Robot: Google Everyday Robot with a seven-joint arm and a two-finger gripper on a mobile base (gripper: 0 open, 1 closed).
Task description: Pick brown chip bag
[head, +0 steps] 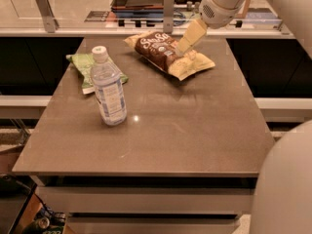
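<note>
The brown chip bag [157, 50] lies flat on the far part of the table [185, 130], right of centre, set diagonally with one tan-yellow end toward the back left and the other toward the front right. White script lettering crosses its dark brown panel; the words cannot be read.

The gripper [183, 48], a tan wedge, slants down from the upper right and its tip hovers above the bag. Whether it is open or closed cannot be told. The pale arm [219, 4] above it is cut off by the top edge.

The water bottle [109, 94] stands upright toward the table's left, well apart from the bag, with a white cap and a pale label whose print is illegible. Just behind it lies a flat green bag [80, 62], its near right part hidden by the bottle.

A rounded pale robot body [287, 184] fills the lower right corner, cut off by the frame. Behind the table runs a ledge [58, 31] with metal posts [168, 9]; the things beyond it are hard to make out.
</note>
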